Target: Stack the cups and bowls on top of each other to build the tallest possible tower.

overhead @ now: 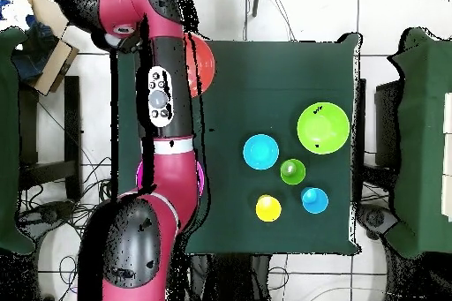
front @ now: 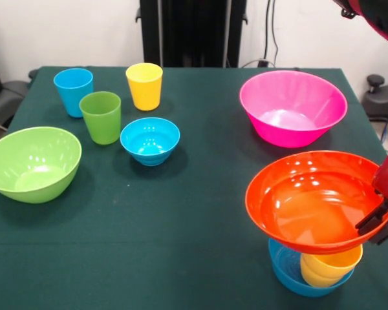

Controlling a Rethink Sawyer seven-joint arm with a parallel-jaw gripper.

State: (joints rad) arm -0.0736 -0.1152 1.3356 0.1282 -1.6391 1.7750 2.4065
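My gripper (front: 379, 227) comes in from the right edge and is shut on the rim of the wide orange bowl (front: 307, 200), which hangs slightly tilted above the table. Right under it sits a small blue bowl (front: 286, 271) with the squat yellow-orange cup (front: 330, 266) inside. The large pink bowl (front: 292, 106) stands behind them. At the left are the lime green bowl (front: 32, 163), another small blue bowl (front: 150, 139), the green cup (front: 101, 116), the light blue cup (front: 73, 90) and the yellow cup (front: 144, 85). No tower stands.
In the overhead view my arm (overhead: 163, 139) covers the table's left side, with only an edge of the orange bowl (overhead: 203, 63) and of the pink bowl (overhead: 199, 181) showing. The dark green tablecloth (front: 194, 219) ends close below the blue bowl.
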